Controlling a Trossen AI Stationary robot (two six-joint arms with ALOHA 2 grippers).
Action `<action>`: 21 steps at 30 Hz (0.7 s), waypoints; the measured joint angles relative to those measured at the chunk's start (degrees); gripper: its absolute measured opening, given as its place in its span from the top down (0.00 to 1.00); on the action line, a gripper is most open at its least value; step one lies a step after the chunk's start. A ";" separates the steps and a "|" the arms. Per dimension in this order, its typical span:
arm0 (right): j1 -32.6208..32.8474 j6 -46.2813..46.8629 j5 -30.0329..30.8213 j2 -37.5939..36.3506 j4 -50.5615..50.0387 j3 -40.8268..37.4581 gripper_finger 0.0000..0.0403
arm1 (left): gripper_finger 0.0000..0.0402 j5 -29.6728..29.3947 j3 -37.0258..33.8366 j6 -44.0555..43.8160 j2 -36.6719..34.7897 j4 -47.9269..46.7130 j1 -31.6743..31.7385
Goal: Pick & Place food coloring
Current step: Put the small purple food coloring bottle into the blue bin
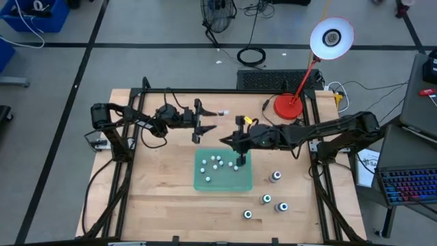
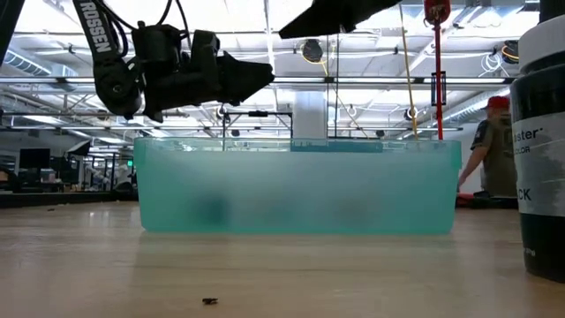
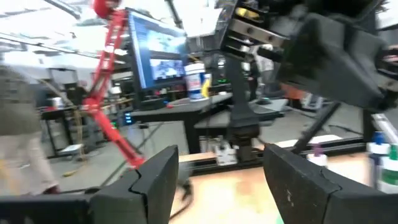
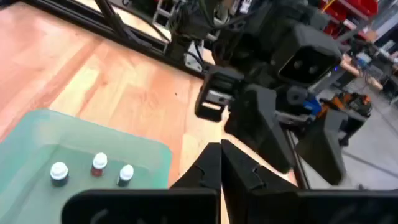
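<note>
Although four larger food coloring bottles (image 1: 266,199) stand loose on the near right part of the wooden table (image 1: 157,198), none is in either claw at present. These have grey or dark bodies with green or blue tops, and they sit apart from one another, just outside the tray's near right corner. One of these bottles (image 2: 540,141) looms at the right edge of the low view, upright on the table.

Next back, the translucent green tray (image 1: 202,182) lies flat at mid-table. About ten small white-capped bottles (image 1: 217,162) stand inside it, grouped toward its far half; the right wrist view shows three of them (image 4: 99,164) upright.

Beyond, the right gripper (image 1: 227,140) hangs over the tray's far edge, fingers pressed together on nothing visible. The left gripper (image 1: 207,128) is raised beyond the tray's far left corner, fingers spread wide and empty, facing the right arm.

Risk assessment: the two claws are near each other, so a careless move by either arm could cause contact. The small bottles stand close together; a descent into the tray could topple neighbours. The loose bottles are probably light and top-heavy, so an off-centre pinch may tip them.

At the far edge stands a red desk lamp (image 1: 290,102).
</note>
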 joint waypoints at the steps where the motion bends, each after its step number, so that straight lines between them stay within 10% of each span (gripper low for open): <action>1: 0.15 -0.09 0.12 0.00 0.36 0.05 0.99 | 0.42 0.36 0.00 -0.01 0.00 0.02 -0.09; 16: -1.67 3.94 14.72 -0.13 -8.33 0.11 1.00 | 0.45 -1.71 0.00 -4.98 0.00 -3.54 -0.05; 21: -15.05 9.86 3.87 0.24 -14.48 0.87 0.92 | 0.47 -8.03 -0.02 -5.10 0.00 -10.18 0.54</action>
